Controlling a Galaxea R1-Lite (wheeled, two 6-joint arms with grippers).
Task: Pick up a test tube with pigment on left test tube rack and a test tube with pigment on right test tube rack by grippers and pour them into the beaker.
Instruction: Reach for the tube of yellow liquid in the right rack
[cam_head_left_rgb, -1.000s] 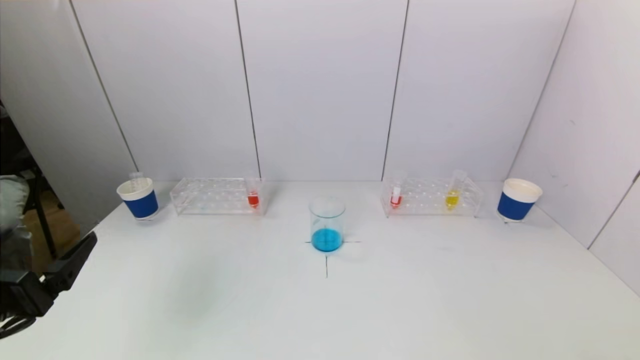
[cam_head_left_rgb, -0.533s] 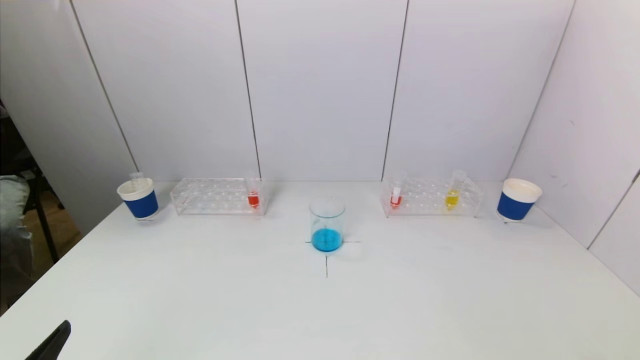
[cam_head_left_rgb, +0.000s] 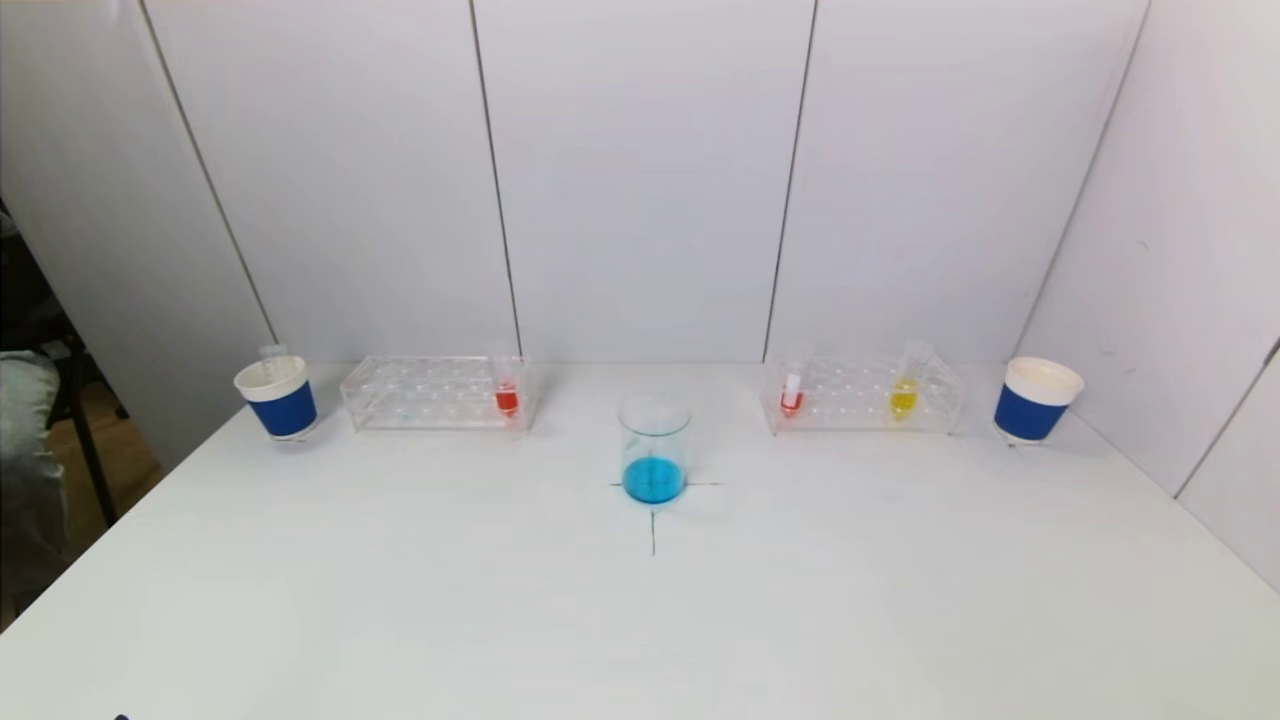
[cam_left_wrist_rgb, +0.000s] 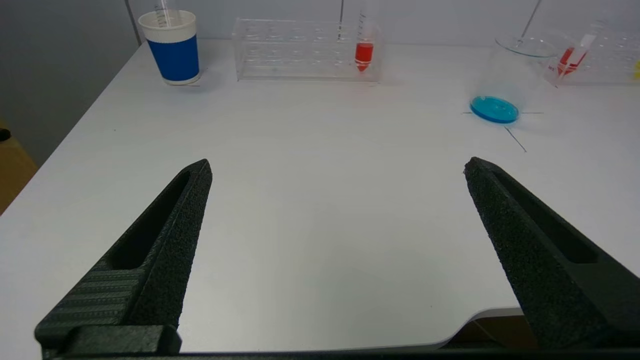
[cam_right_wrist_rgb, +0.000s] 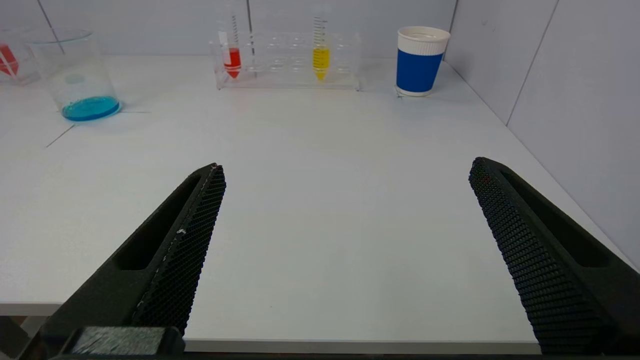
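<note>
With both pincers, left (cam_left_wrist_rgb: 337, 167) and right (cam_right_wrist_rgb: 347, 170), gaping empty at the counter's (cam_head_left_rgb: 400, 580) near edge, each should approach its rack's red tube (cam_head_left_rgb: 507, 398) (cam_head_left_rgb: 792, 396) level, gripping high before tipping over the beaker (cam_head_left_rgb: 654, 447).

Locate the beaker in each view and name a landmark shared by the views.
Head view: the beaker stands mid-table on a cross mark, between the two racks.
Left wrist view: the beaker is far across the table, beyond the open left gripper.
Right wrist view: the beaker is far across the table, beyond the open right gripper.
Shared landmark: the blue liquid in the beaker's bottom.
</note>
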